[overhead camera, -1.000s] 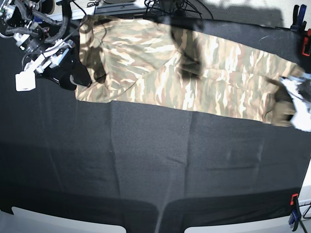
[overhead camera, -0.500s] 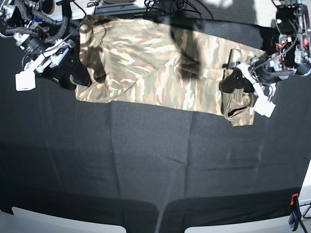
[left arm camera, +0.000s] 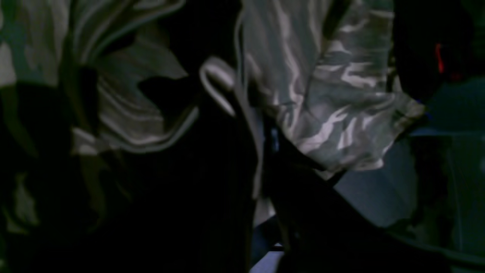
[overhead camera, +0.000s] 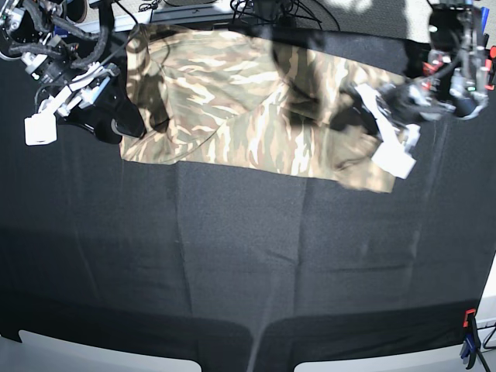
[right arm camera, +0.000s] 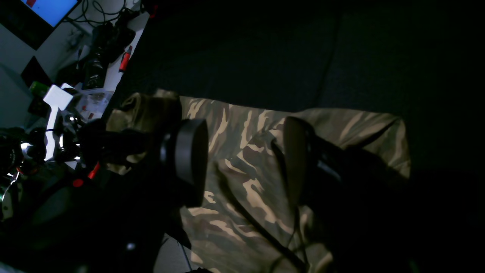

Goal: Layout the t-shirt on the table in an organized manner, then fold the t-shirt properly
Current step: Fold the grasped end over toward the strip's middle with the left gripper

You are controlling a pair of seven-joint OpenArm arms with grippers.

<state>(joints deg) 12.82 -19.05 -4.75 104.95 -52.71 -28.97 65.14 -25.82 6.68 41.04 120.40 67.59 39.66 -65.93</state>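
left gripper [overhead camera: 358,116]: jaws clamped on a t-shirt [overhead camera: 248,101] end, lifted
right gripper [right arm camera: 242,163]: jaws apart, shirt between and beneath them
shirt: on the table [overhead camera: 232,256]
risk: thin pinch could slip, leaving the fold crooked

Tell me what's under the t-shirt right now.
The t-shirt lies on the black table; its cloth shows all around. The left gripper has folded one end over, so more shirt lies beneath that flap. Anything else under it is covered.
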